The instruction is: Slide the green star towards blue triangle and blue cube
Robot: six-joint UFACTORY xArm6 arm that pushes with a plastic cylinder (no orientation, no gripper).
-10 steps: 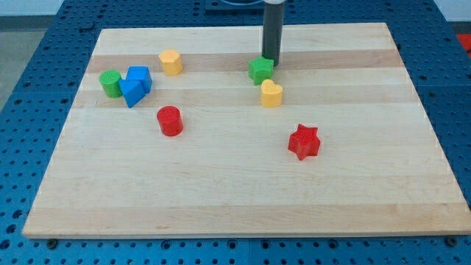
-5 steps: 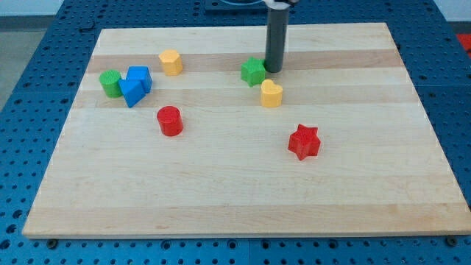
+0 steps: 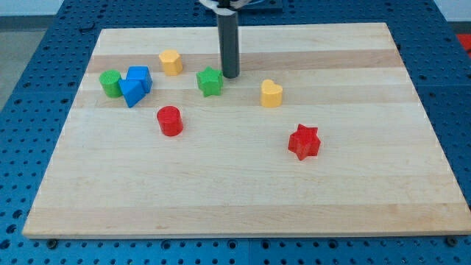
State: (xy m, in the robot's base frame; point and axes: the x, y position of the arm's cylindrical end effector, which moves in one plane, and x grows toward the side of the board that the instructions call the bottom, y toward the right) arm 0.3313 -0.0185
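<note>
Tip sits touching green star on its right side, so pushing sends it to the view's left. Star is mid-board near top; blue cube and blue triangle together well leftward. No gripper, just rod.

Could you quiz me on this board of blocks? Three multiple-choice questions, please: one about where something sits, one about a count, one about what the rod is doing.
1. Where is my tip relative to the green star?
A. at its right side
B. at its left side
C. far below it

2. How many red blocks are there?
A. one
B. two
C. three

3. The blue triangle and blue cube are:
A. touching
B. far apart
C. stacked

Answers: 1 A, the rod stands against the star's right edge; 2 B, a red cylinder and a red star; 3 A, they sit pressed together.
</note>
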